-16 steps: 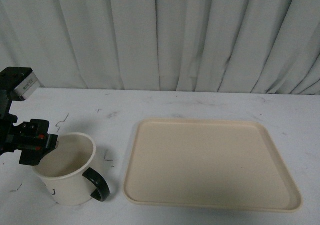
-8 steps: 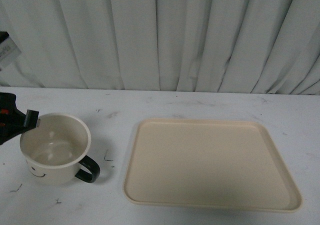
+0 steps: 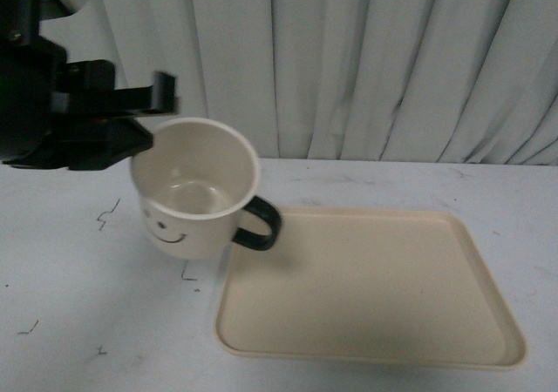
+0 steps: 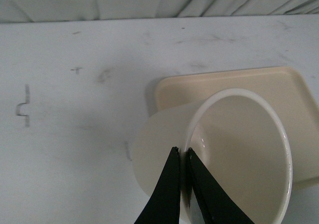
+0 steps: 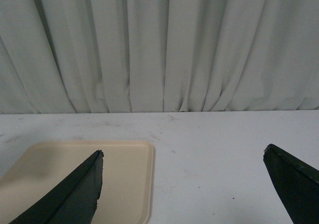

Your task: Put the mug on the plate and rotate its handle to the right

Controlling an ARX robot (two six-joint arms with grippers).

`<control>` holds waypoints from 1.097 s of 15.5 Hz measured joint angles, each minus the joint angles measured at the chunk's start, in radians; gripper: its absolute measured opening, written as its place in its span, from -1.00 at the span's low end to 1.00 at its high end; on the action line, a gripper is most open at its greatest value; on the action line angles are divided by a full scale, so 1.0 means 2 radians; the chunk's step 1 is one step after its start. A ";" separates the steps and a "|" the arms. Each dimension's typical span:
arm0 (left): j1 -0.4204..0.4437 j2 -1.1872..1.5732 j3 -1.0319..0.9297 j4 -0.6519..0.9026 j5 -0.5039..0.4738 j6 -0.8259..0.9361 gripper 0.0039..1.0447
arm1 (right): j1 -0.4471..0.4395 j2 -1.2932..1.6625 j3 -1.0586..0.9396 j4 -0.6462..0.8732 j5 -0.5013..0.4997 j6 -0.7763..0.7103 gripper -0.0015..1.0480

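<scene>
My left gripper (image 3: 144,126) is shut on the left rim of the cream mug (image 3: 192,205) and holds it in the air, tilted, above the table just left of the plate (image 3: 366,279). The smiley face points toward me and the dark handle (image 3: 259,224) points right, over the plate's far-left corner. In the left wrist view the black fingers (image 4: 164,194) pinch the mug's rim (image 4: 239,149) with the plate (image 4: 279,84) behind it. My right gripper (image 5: 182,154) is open and empty, over the table beside the plate (image 5: 119,179).
The white table (image 3: 105,305) has small dark scuff marks. A grey-white curtain (image 3: 349,61) hangs along the table's far edge.
The left gripper has lifted the mug off the table and carried it up and to the right, toward the plate. The plate has not moved.
</scene>
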 joint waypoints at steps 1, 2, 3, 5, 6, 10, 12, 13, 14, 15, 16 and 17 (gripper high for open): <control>-0.024 0.013 0.010 0.014 0.005 -0.035 -0.96 | 0.000 0.000 0.000 0.000 0.000 0.000 0.87; -0.049 0.028 0.022 0.027 0.000 -0.071 -0.96 | 0.000 0.000 0.000 0.000 0.000 0.000 0.87; -0.080 0.049 0.035 0.040 -0.013 -0.108 -0.96 | 0.000 0.000 0.000 0.000 0.000 0.000 0.87; -0.114 0.081 0.051 0.052 -0.020 -0.149 -0.96 | 0.000 0.000 0.000 0.000 0.000 0.000 0.87; -0.127 0.098 0.061 0.057 -0.021 -0.167 -0.96 | 0.000 0.000 0.000 0.000 0.000 0.000 0.87; -0.146 0.163 0.101 0.073 -0.050 -0.221 -0.96 | 0.000 0.000 0.000 0.000 0.000 0.000 0.87; -0.147 0.198 0.114 0.078 -0.062 -0.227 -0.96 | 0.000 0.000 0.000 0.000 0.000 0.000 0.87; -0.148 0.210 0.116 0.080 -0.064 -0.227 -0.96 | 0.000 0.000 0.000 0.000 0.000 0.000 0.87; -0.148 0.231 0.117 0.080 -0.072 -0.226 -0.96 | 0.000 0.000 0.000 0.000 0.000 0.000 0.87; -0.151 0.250 0.118 0.080 -0.082 -0.221 -0.96 | 0.000 0.000 0.000 0.000 0.000 0.000 0.87; -0.152 0.259 0.119 0.080 -0.084 -0.214 -0.96 | 0.000 0.000 0.000 0.000 0.000 0.000 0.87; -0.152 0.269 0.123 0.084 -0.087 -0.209 -0.96 | 0.000 0.000 0.000 0.000 0.000 0.000 0.87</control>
